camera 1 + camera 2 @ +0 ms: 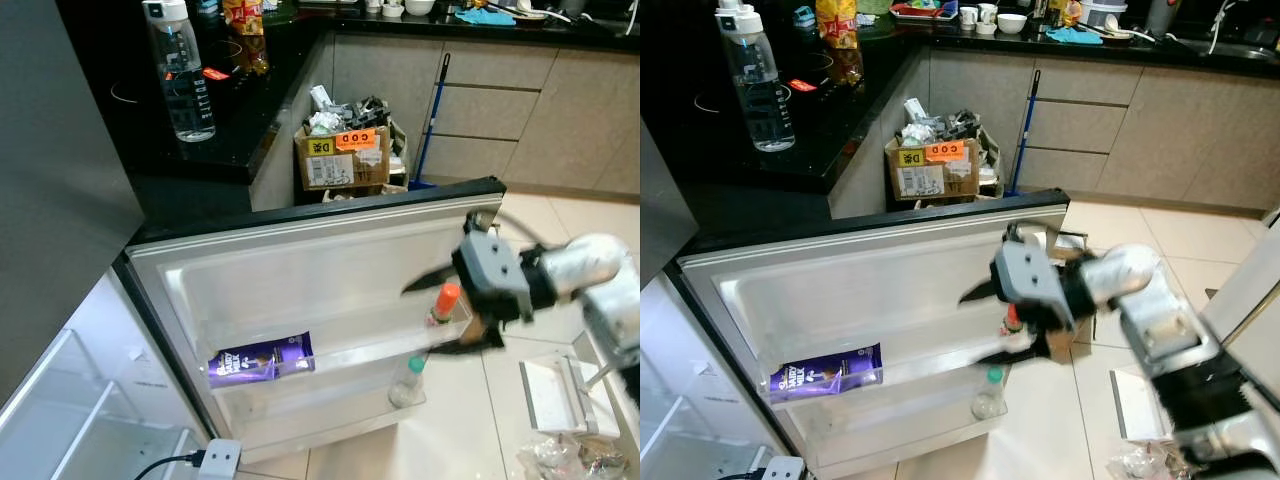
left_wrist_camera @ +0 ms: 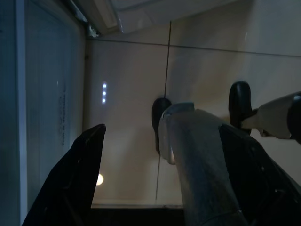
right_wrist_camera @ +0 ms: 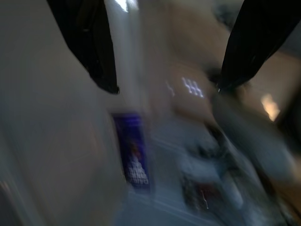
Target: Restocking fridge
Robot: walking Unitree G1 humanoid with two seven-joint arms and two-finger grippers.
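My right hand [image 1: 452,312] hangs released, fingers spread wide, just in front of the orange-capped bottle [image 1: 444,304] standing at the outer end of the upper shelf of the fridge door [image 1: 300,270]; the purple chocolate pack [image 1: 260,360] lies at that shelf's hinge end. The bottle looks small, stiff, smooth and top-heavy, so I judge it best gripped round the body below the cap. My left hand [image 2: 160,183] hangs idle, open, over the floor.

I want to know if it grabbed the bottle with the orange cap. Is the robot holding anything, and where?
Nothing is held. The right gripper is open beside the orange-capped bottle in the fridge door shelf, fingers spread. The left gripper is open too.
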